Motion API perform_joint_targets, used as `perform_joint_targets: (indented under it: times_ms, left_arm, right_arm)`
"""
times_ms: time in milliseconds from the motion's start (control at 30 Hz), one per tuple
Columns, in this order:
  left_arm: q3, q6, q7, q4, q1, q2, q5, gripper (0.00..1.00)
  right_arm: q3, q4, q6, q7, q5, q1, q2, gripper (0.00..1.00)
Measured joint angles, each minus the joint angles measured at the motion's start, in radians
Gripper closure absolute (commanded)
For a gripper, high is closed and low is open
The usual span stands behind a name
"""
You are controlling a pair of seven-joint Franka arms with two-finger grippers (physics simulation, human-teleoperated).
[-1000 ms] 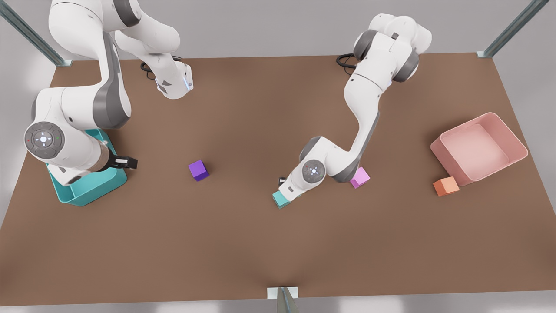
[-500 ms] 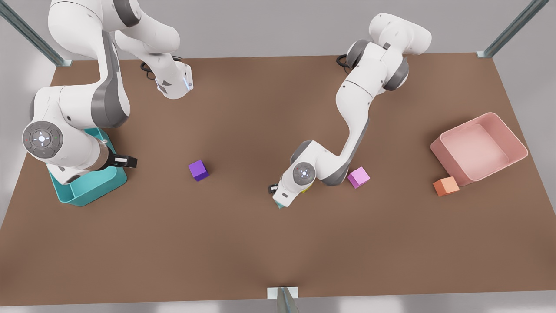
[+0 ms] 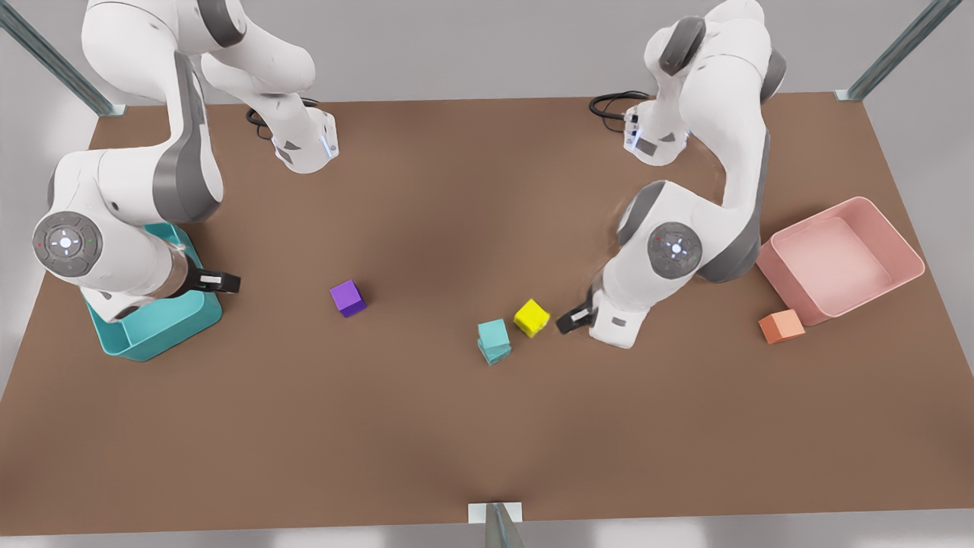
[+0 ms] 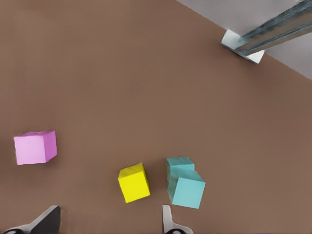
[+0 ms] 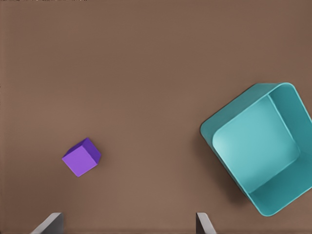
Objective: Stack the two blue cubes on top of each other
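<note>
On brown matte table (image 3: 426,426): two blue cubes (image 3: 494,340) stacked, yellow cube (image 3: 531,317) beside. Left gripper (image 3: 572,318) nearby, spread, empty. Right gripper (image 3: 217,283) over teal bin (image 3: 163,335), spread, empty.

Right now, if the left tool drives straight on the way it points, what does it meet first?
Probably the bare table. The left tool, open, points down just beside the yellow cube, though depth is unclear. The right tool waits by the teal bin.
</note>
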Motion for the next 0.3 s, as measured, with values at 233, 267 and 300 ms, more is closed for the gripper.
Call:
perform_joint_targets:
  times_ms: [233, 267, 300]
  left_arm:
    - [0.03, -0.174, 0.272, -0.319, 0.165, -0.283, 0.046, 0.0]
    - [0.03, -0.194, 0.305, -0.314, 0.165, -0.287, 0.035, 0.0]
    - [0.03, -0.211, 0.335, -0.312, 0.163, -0.289, 0.026, 0.0]
  right_arm:
    - [-0.001, 0.027, 0.007, -0.001, 0.032, -0.017, 0.007, 0.0]
    - [-0.001, 0.027, 0.007, -0.001, 0.033, -0.017, 0.007, 0.0]
    - [0.0, 0.028, 0.008, -0.001, 0.034, -0.017, 0.007, 0.0]
